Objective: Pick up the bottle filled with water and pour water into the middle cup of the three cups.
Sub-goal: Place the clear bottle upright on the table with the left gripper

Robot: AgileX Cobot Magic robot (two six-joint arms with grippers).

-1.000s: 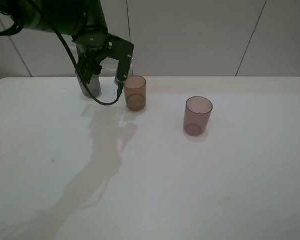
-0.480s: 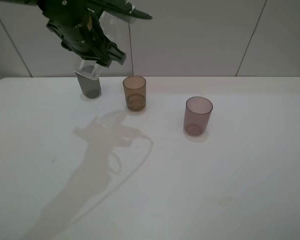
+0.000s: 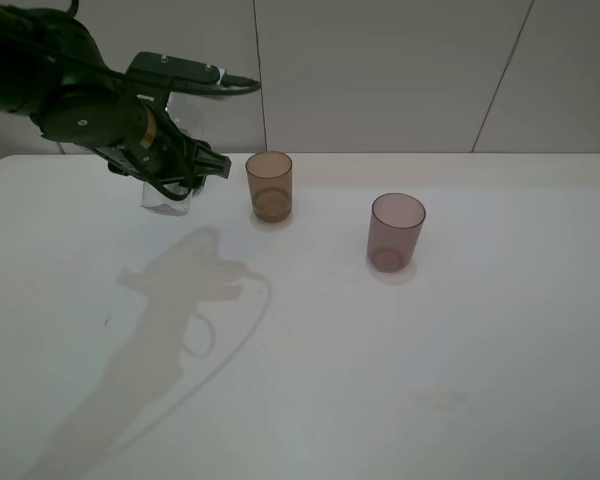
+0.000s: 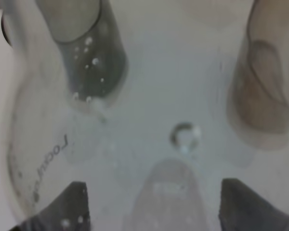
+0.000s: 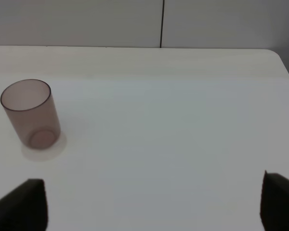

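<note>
Clear bottle (image 3: 166, 198) left of the middle cup (image 3: 269, 186), near it but apart. Base low at the desk (image 3: 380, 380); cannot tell whether touching or just above. Pinched in the left gripper (image 4: 159, 207), with dark fingers (image 4: 70, 207) pressed against either side of the clear wall. Fills the left wrist view, with faint printed lettering (image 4: 50, 163) along one side. Inside, water barely discernible: one ring-shaped bubble (image 4: 184, 136) and a few small specks in the glassy blur.

Through the bottle: smoky grey cup (image 4: 89, 53), and the middle cup as a blurred amber shape. In the high view, grey cup hidden behind the left arm (image 3: 70, 95).

Middle cup upright on the desk, translucent amber. Right of the middle cup and nearer the camera, well apart: mauve cup (image 3: 396, 232), upright.

Right gripper (image 5: 151, 204) outside the high view. In its own wrist view, fingertips spread wide at the lower corners over bare desk, gripping nothing, mauve cup ahead.

Shadow (image 3: 180, 330) of the left arm across the desk, in front of and left of the middle cup. White panelled wall (image 3: 380, 70) behind the middle cup.
</note>
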